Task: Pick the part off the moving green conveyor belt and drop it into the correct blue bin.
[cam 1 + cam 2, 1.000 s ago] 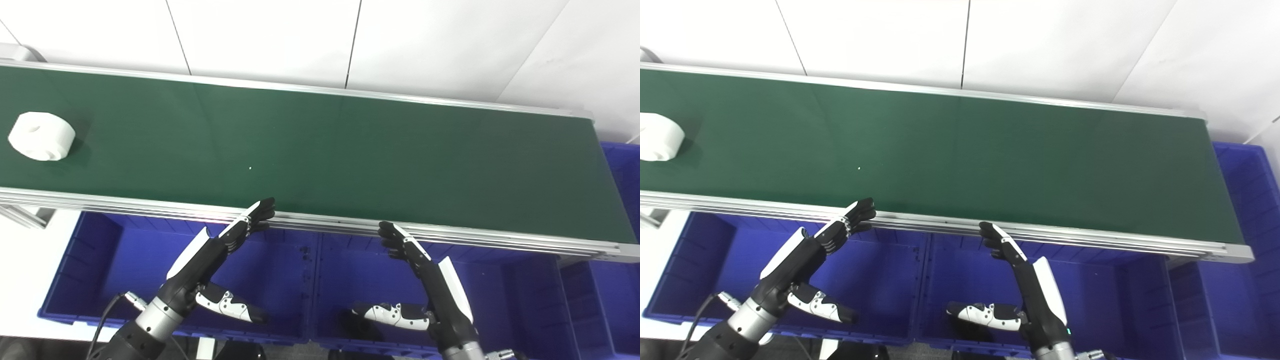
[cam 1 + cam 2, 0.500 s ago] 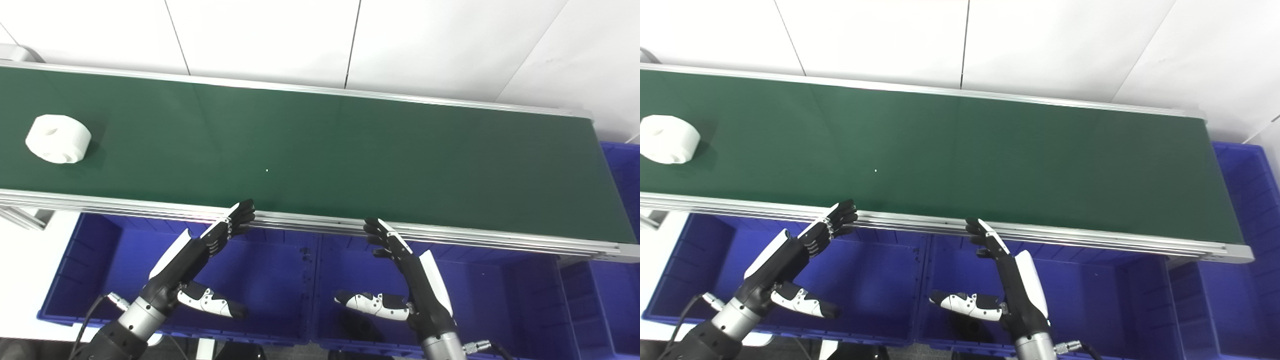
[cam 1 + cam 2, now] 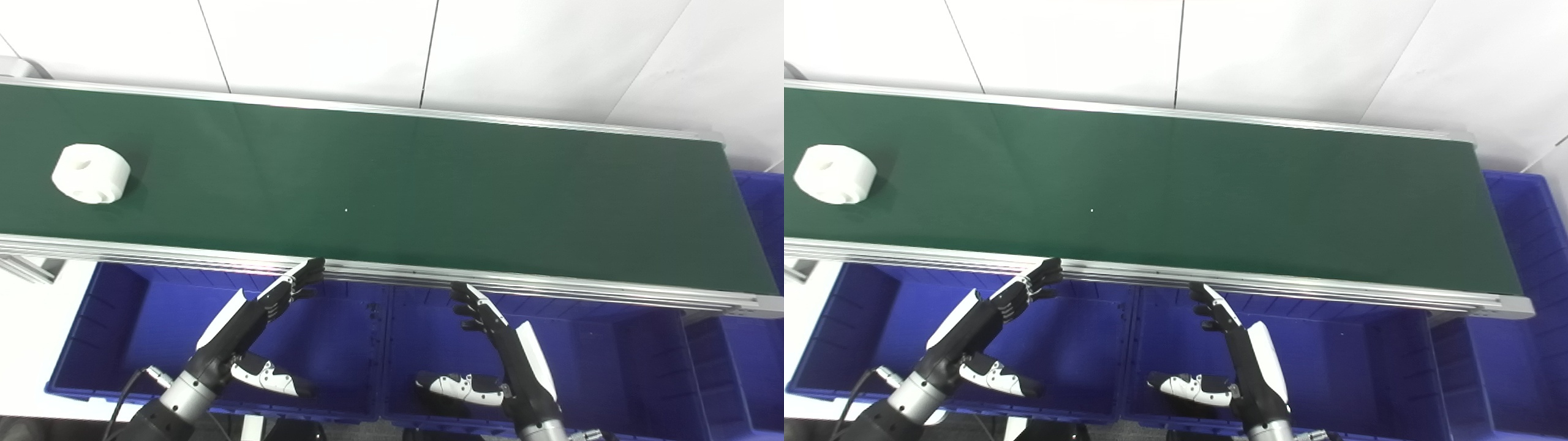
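Observation:
A white round part (image 3: pixel 91 173) with a hole in its top lies on the green conveyor belt (image 3: pixel 429 196) at the far left; it also shows in the right eye view (image 3: pixel 835 174). My left hand (image 3: pixel 251 334) is open and empty, fingers stretched toward the belt's near rail, thumb spread, above the left blue bin (image 3: pixel 141 318). My right hand (image 3: pixel 502 355) is open and empty above the middle blue bin (image 3: pixel 588 355), fingertips just below the rail. Both hands are far right of the part.
The belt's aluminium near rail (image 3: pixel 551 288) runs across in front of the hands. Another blue bin (image 3: pixel 759 202) stands past the belt's right end. A white wall is behind the belt. A dark object lies in the middle bin under my right thumb.
The white part has travelled rightward along the belt. Both hands shifted slightly near the rail, first left, then a little back right and lower; both stayed open.

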`<action>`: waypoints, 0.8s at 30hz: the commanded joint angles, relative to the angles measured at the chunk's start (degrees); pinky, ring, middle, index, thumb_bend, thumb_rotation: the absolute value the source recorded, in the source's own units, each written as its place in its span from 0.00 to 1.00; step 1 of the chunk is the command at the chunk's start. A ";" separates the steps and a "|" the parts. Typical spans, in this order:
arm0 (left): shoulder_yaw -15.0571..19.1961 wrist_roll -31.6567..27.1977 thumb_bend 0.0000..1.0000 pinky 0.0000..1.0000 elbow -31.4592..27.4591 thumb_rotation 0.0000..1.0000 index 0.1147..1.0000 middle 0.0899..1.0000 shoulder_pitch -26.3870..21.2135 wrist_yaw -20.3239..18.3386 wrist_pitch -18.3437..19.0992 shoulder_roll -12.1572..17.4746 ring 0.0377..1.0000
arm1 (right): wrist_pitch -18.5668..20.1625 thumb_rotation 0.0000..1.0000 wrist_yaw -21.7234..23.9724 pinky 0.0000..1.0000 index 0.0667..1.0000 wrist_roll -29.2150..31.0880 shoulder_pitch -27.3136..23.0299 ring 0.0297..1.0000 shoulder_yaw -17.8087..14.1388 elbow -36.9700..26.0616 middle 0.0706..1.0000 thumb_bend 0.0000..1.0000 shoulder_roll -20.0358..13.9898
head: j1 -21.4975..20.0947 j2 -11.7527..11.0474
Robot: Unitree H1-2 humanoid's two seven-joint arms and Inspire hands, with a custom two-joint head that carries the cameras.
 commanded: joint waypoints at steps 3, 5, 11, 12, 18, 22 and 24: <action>0.34 -0.28 0.89 0.86 -0.85 0.31 0.93 0.94 -0.15 0.58 -2.33 -0.42 0.92 | -5.57 0.17 -2.77 0.73 0.86 -0.28 1.29 0.81 0.12 -0.71 0.85 0.84 0.38 | 0.78 -0.59; 0.31 0.17 0.89 0.86 -0.79 0.31 0.92 0.93 -0.15 0.74 -2.33 -0.47 0.91 | -6.21 0.15 -3.22 0.74 0.87 0.02 1.65 0.82 0.01 -0.62 0.85 0.82 0.49 | 1.17 -0.91; -0.11 1.88 0.90 0.83 -0.49 0.32 0.91 0.92 -0.48 1.87 -2.32 -0.36 0.89 | -7.65 0.14 -3.93 0.74 0.88 0.43 1.61 0.82 -0.15 0.66 0.86 0.81 0.24 | 2.05 -2.24; -0.19 1.69 0.91 0.83 -0.25 0.32 0.91 0.92 -0.61 1.80 -2.32 -0.38 0.89 | -7.94 0.14 -4.06 0.74 0.88 0.30 1.46 0.82 -0.18 1.03 0.86 0.81 0.17 | 2.51 -2.73; -1.57 3.25 0.92 0.80 1.55 0.33 0.89 0.90 -1.29 3.75 -2.33 -0.48 0.87 | -9.59 0.16 -4.57 0.72 0.87 0.23 0.73 0.81 -0.83 3.85 0.85 0.81 -0.44 | 11.44 -8.10; -3.49 4.30 0.93 0.77 3.49 0.34 0.88 0.88 -2.01 5.87 -2.34 -0.77 0.85 | -11.95 0.14 -4.87 0.71 0.87 1.44 0.10 0.80 -1.63 6.53 0.85 0.82 -1.36 | 19.20 -11.93; -4.58 4.75 0.93 0.75 4.34 0.33 0.86 0.86 -2.40 7.17 -2.34 -0.77 0.83 | -12.68 0.13 -4.89 0.69 0.87 1.91 -0.18 0.80 -2.05 7.66 0.84 0.82 -1.61 | 21.43 -13.03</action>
